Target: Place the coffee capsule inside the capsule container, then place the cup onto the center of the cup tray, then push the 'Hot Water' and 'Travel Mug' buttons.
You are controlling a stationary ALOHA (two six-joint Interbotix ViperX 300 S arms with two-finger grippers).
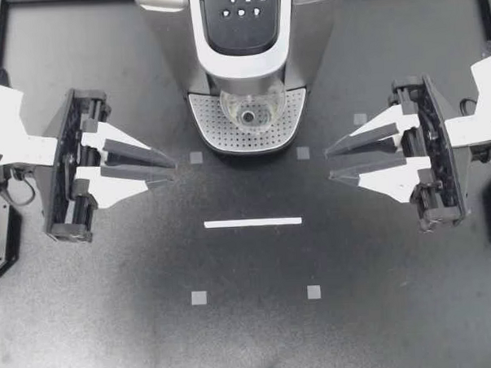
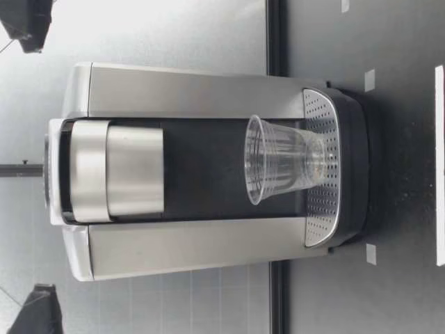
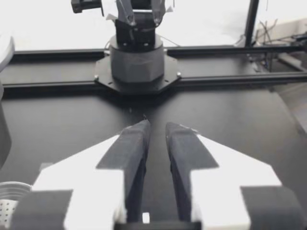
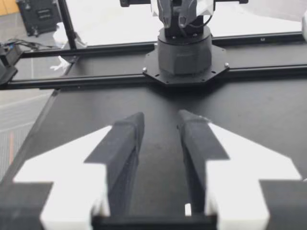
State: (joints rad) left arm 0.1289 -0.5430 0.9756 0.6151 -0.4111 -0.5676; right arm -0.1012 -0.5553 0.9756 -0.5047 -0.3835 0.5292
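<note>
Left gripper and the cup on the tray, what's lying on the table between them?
In the top view, only bare table and one small grey square marker lie between my left gripper and the cup.

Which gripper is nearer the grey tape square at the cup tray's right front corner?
Right. My right gripper sits just beyond that tape square, fingertips close beside it. My left gripper is on the cup tray's far side, well away.

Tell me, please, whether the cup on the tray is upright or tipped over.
Upright. In the low view the cup stands base down on the tray, open mouth upward; the top view looks straight into it.
</note>
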